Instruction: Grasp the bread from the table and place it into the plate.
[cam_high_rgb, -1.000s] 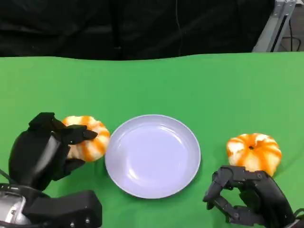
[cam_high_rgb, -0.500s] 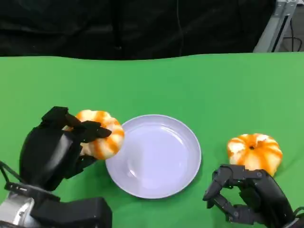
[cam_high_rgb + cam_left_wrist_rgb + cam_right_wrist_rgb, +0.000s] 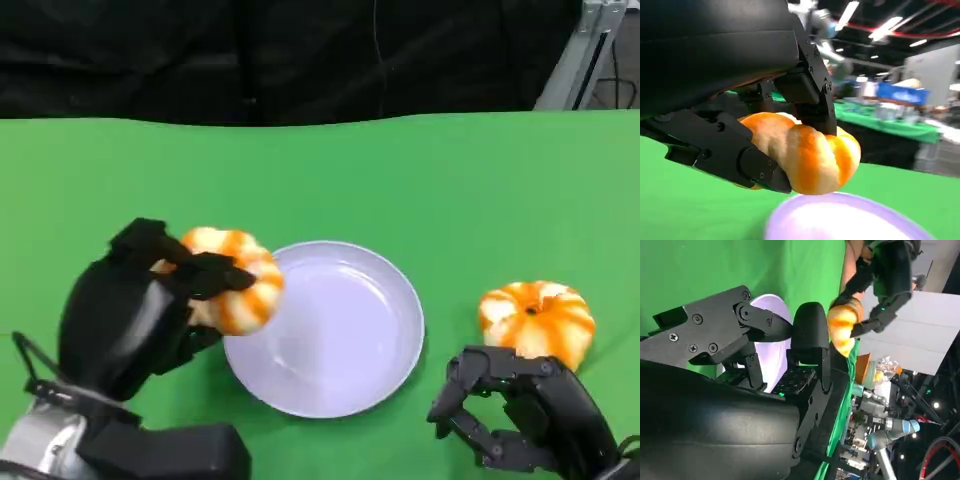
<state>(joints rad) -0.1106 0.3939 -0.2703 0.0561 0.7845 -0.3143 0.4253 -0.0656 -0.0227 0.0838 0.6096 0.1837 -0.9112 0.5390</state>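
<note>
My left hand grips an orange-and-white striped bread roll and holds it above the left rim of the lavender plate. The left wrist view shows the roll pinched between black fingers, lifted over the plate. A second striped roll lies on the green table to the right of the plate. My right hand rests just in front of that roll with its fingers curled and nothing in them. In the right wrist view the held roll appears beyond the plate.
The green table stretches wide behind the plate. A black backdrop runs along its far edge. A grey metal stand rises at the back right corner.
My left hand has lifted the roll off the table and carried it right, from beside the plate to over its left rim. The right hand and second roll have stayed put.
</note>
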